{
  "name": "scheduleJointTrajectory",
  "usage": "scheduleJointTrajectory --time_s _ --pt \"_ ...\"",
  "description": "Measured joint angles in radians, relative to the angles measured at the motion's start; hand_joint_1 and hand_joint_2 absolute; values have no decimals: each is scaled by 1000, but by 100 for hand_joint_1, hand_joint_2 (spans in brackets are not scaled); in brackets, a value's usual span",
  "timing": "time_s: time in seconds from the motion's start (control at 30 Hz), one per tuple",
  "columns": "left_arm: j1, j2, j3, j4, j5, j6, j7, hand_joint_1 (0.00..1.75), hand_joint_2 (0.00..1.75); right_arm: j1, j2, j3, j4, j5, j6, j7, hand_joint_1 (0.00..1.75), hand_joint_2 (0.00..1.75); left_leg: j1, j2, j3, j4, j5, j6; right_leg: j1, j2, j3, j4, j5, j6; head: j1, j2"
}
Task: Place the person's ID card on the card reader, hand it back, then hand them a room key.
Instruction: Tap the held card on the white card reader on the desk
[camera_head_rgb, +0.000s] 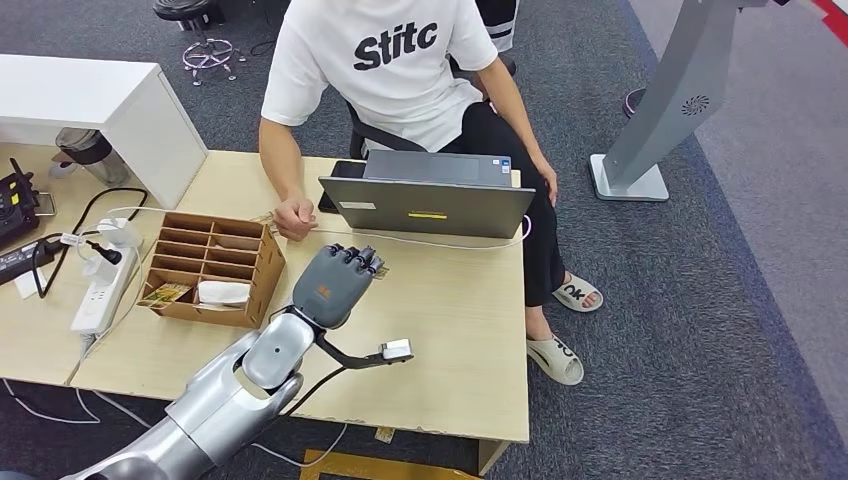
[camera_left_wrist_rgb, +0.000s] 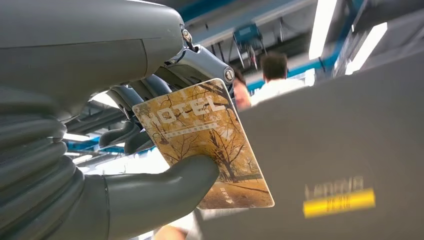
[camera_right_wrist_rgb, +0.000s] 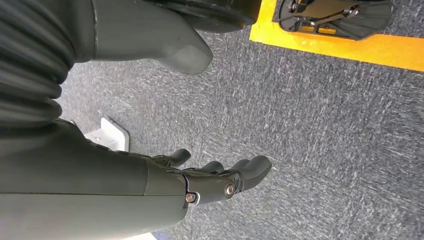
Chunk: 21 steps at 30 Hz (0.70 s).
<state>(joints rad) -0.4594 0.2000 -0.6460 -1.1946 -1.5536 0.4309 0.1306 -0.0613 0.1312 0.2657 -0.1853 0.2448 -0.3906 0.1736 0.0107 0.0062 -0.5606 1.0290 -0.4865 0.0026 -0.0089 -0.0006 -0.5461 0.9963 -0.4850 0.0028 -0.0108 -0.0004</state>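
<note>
Room key (camera_left_wrist_rgb: 207, 145), a HOTEL card, is pinched in the left robot hand (camera_head_rgb: 335, 280) above the table (camera_head_rgb: 450, 340); right robot hand (camera_right_wrist_rgb: 220, 180) hangs empty, fingers apart. The cardboard box (camera_head_rgb: 212, 268) near the left edge holds cards.

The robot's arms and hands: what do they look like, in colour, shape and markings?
The left arm is silver with rounded segments; a black cable runs beside it. The left hand is grey with a small orange marking, darker fingers. The right hand has a grey ribbed cover, thick grey thumb.
</note>
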Motion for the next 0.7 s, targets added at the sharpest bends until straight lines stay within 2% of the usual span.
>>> scheduleJointTrajectory --time_s 0.23,0.43,0.7 --pt "4 8 0 82 0 -62 37 175 175 4 0 -13 1 3 0 1 0 175 0 0 0 0 0 0 0 0 0 0 0 0 0 0" --pt "5 19 -1 154 0 -49 114 175 175 4 0 -15 1 10 0 2 0 175 0 0 0 0 0 0 0 0 0 0 0 0 0 0" --pt "5 33 7 191 0 -45 137 175 175 5 0 -21 3 12 0 7 0 175 0 0 0 0 0 0 0 0 0 0 0 0 0 0"
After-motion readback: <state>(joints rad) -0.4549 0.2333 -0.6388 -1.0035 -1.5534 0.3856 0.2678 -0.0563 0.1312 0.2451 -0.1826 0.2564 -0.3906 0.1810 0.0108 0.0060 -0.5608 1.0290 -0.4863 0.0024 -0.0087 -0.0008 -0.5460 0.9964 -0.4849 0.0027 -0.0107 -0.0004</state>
